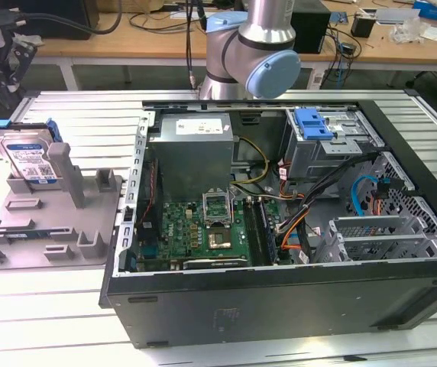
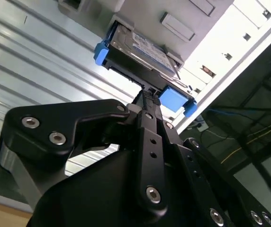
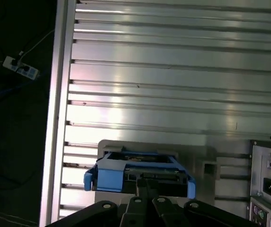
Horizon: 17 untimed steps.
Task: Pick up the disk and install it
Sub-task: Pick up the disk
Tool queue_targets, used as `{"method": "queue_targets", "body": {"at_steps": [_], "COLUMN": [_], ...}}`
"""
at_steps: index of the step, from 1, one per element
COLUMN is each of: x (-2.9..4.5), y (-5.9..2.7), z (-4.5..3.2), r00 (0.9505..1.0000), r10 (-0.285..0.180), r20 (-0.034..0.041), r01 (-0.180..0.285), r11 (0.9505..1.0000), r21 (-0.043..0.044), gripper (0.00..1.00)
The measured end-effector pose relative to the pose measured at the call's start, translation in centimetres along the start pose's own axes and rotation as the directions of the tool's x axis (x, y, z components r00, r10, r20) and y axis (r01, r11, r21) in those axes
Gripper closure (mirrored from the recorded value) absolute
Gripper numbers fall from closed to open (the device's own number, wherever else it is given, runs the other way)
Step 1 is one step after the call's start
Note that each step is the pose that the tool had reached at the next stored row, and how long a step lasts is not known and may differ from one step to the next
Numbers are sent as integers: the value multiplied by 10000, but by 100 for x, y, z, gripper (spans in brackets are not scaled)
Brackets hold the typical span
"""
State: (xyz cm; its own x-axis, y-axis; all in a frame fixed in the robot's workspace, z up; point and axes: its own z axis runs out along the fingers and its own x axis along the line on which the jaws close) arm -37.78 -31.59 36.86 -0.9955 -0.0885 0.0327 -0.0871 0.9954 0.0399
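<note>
Ribbed metal desk (image 1: 66,329) carries an open case (image 1: 280,306) and, at the exterior view's left, a grey stand (image 1: 50,222) propping the disk (image 1: 29,157). In the second wrist view the end effector (image 2: 147,97) sits close to the disk's near edge; it is shut, with nothing held. In the first wrist view it lines up with the disk's middle. A sound pick, I judge, wants a square hold on its blue edges.
</note>
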Motion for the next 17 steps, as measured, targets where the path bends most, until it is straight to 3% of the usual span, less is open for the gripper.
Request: {"method": "queue_targets", "body": {"at_steps": [5, 7, 8, 9, 10, 12, 13, 15, 17], "x": [0, 0, -1, -1, -1, -1, -1, -1, -1], "y": [2, 3, 4, 5, 7, 8, 10, 11, 12], "z": [0, 0, 0, 0, 0, 1, 0, 0, 1], "r00": [9955, 9917, 9892, 9866, 9825, 9722, 9625, 9521, 9379], "r10": [-951, -1288, -1461, -1629, -1857, -2339, -2706, -3051, -3461], "r20": [-47, -67, -78, -90, -106, -139, -167, -190, -218], "r01": [951, 1288, 1462, 1629, 1858, 2340, 2708, 3052, 3463], "r11": [9955, 9917, 9893, 9866, 9826, 9722, 9626, 9523, 9381], "r21": [28, 37, 41, 44, 49, 57, 62, 67, 71], "gripper": [83, 71, 71, 64, 58, 58, 58, 58, 56]}}
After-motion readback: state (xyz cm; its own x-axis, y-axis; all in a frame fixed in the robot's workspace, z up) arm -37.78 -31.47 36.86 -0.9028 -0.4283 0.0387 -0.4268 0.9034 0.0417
